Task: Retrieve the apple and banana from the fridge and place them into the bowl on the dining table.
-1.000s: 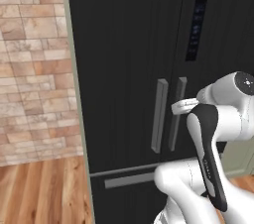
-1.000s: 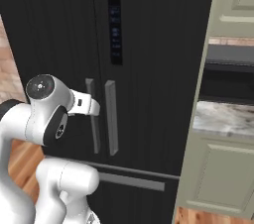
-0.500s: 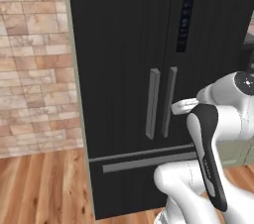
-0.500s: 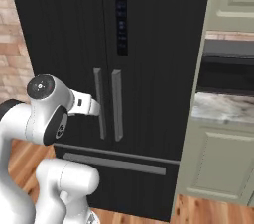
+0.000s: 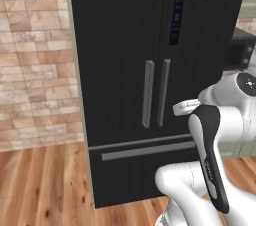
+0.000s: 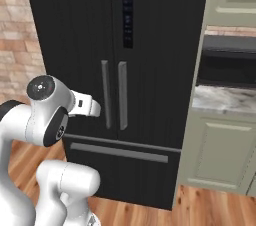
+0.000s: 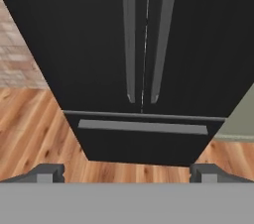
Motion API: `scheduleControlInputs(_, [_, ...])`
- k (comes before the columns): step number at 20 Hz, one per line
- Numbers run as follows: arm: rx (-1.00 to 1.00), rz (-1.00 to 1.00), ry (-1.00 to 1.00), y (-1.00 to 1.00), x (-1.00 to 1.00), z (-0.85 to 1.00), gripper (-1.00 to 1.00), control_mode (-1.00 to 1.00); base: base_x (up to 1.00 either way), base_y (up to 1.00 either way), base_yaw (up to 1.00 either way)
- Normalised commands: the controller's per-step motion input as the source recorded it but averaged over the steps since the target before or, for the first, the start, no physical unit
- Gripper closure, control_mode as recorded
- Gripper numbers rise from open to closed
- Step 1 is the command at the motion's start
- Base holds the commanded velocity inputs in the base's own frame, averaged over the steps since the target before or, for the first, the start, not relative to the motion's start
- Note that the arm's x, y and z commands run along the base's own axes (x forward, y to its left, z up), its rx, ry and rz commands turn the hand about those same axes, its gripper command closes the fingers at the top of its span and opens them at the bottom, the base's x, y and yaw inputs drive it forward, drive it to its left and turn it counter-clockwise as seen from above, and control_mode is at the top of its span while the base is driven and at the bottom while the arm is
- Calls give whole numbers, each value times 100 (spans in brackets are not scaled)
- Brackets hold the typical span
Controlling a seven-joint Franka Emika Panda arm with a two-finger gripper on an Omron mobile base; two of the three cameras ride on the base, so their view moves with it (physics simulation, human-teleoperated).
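The fridge [image 5: 120, 45] stands in front of me, tall and black, with both doors shut. Its two grey vertical handles [image 5: 148, 94] meet at the middle seam, and the bottom drawer [image 5: 145, 150] is closed. From the right base view the fridge [image 6: 160, 45] fills the centre. In the hand view my gripper [image 7: 128, 173] is open and holds nothing, its fingertips [image 7: 49, 172] wide apart and well short of the fridge [image 7: 94, 44]. The apple and banana are hidden behind the doors. The bowl and dining table are out of view.
A brick wall [image 5: 35, 60] runs left of the fridge. Wooden floor [image 5: 45, 185] lies between me and the fridge. To the right are sage cabinets [image 6: 225, 150], a marbled counter top [image 6: 225, 100] and a black microwave [image 5: 242, 50].
The whole picture has shifted, so the base has driven: the fridge looks smaller and more of its drawer and the floor shows. The arm's pose and the open gripper are unchanged.
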Motion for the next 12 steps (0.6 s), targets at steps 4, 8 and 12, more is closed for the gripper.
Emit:
scheduleControlInputs(4, [0,0,0,0,0,0,-100,100,-36,-8,0])
scheduleControlInputs(8, [0,0,0,0,0,0,-100,100,-26,-23,0])
scheduleControlInputs(12, [0,0,0,0,0,0,-100,100,-25,-34,0])
